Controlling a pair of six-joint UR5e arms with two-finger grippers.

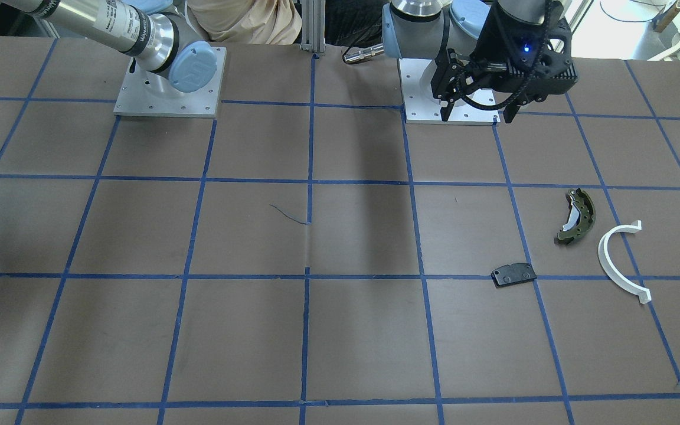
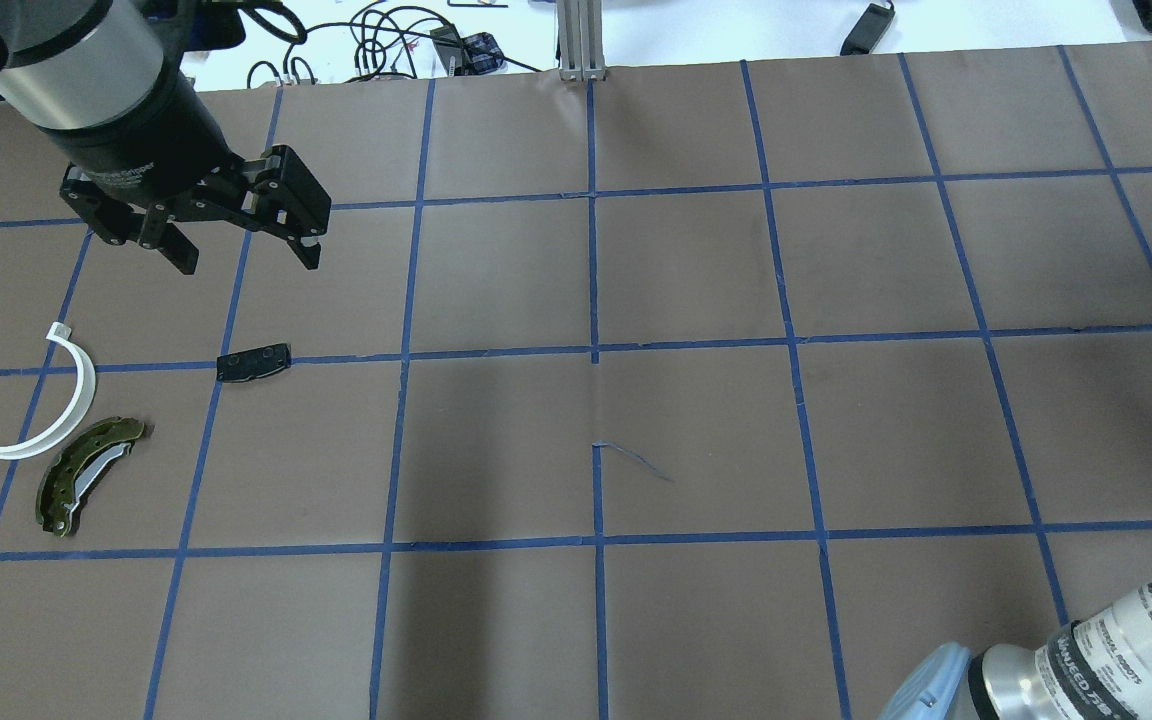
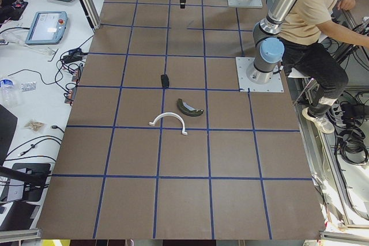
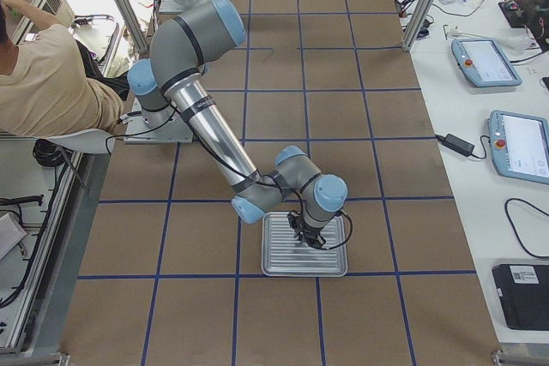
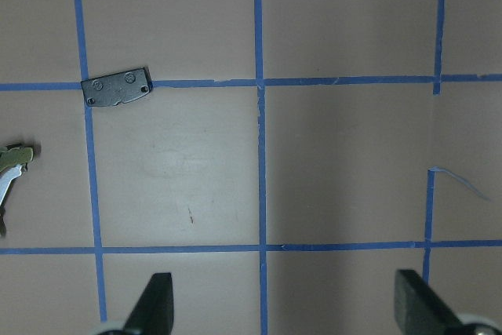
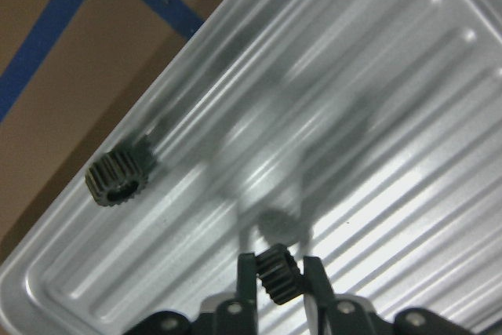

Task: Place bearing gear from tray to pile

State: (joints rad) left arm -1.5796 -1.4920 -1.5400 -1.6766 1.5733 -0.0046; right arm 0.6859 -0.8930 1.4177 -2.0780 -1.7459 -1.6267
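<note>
In the right wrist view my right gripper (image 6: 278,276) is shut on a small dark bearing gear (image 6: 276,271) over the ribbed silver tray (image 6: 376,115). A second dark gear (image 6: 118,178) lies near the tray's corner. The exterior right view shows the tray (image 4: 274,267) under that gripper. The pile lies on the robot's left side: an olive-green brake shoe (image 2: 86,475), a white half-ring (image 2: 46,400) and a black pad (image 2: 254,361). My left gripper (image 2: 241,250) is open and empty, above the table just beyond the pad.
The table is brown paper with a blue tape grid. A person in a tan shirt (image 4: 51,75) sits behind the robot's bases. Tablets and cables (image 4: 515,143) lie on the white bench along the table's far side.
</note>
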